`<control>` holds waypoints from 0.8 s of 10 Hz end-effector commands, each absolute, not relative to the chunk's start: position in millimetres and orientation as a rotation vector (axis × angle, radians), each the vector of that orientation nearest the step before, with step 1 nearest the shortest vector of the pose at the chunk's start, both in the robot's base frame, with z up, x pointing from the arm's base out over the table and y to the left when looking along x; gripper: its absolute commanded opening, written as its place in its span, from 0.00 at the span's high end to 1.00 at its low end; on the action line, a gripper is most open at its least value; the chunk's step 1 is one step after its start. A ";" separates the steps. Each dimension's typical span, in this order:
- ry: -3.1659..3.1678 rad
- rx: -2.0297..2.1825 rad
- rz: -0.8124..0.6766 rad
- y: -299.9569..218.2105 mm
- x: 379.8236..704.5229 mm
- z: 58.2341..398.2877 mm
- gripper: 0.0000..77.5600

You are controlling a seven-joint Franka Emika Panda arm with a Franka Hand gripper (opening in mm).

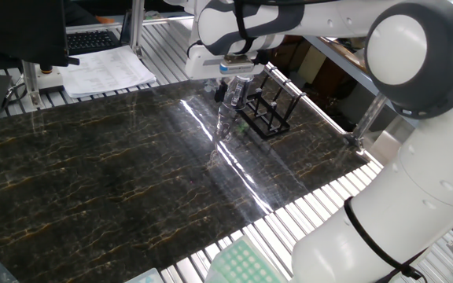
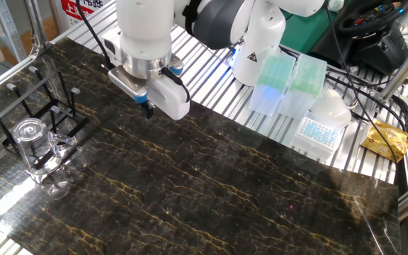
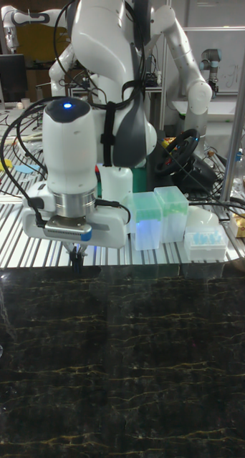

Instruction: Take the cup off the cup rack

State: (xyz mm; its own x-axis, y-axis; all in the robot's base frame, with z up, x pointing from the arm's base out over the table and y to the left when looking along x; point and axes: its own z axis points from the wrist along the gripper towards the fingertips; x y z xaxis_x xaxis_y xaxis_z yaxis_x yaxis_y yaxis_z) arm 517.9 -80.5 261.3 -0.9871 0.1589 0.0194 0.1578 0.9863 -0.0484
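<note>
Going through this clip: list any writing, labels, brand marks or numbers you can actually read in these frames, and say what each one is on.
"上海": red sign behind the table's far edge, cut off by the frame; its remaining characters are unreadable.
Printed sheets beside the keyboard: lines of text, too small to read.
Yellow packet at the right edge: markings too blurred to read.
No readable marking on the robot arm, the cup rack or the cup.

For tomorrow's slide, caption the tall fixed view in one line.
Franka arm's gripper poised above the dark marble table, pipette-tip boxes behind.
</note>
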 end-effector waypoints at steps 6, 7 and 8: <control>-3.115 -0.380 0.048 -79.3 519.4 257.6 1.00; -3.110 -0.404 0.050 -79.3 519.4 257.6 1.00; -3.105 -0.449 0.058 -79.3 519.4 257.6 1.00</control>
State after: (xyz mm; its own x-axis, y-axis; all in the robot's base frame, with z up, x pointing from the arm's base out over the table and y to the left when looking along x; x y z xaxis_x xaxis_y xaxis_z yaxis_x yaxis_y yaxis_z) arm 518.7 -79.0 256.3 -0.9669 0.2552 0.0067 0.2548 0.9664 -0.0349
